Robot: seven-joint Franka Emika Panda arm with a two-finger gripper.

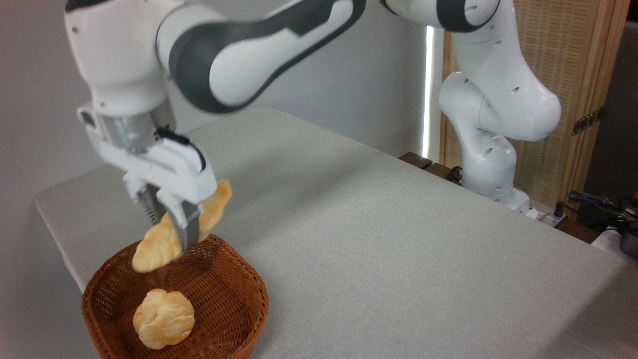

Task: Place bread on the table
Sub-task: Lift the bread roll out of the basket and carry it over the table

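Gripper [172,234] clamped mid-loaf on bread [164,239], held over basket [239,284]
Loaf axis slanted across the jaws; bare table [398,239] lies to the gripper's right

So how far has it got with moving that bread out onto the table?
Done: the fingers have closed on the bread and it hangs tilted in the air, clear of the basket's floor. In hand: it is above the basket, near the back rim. Left: carry it over the grey table, set it down and let go. The bun lies in the basket.
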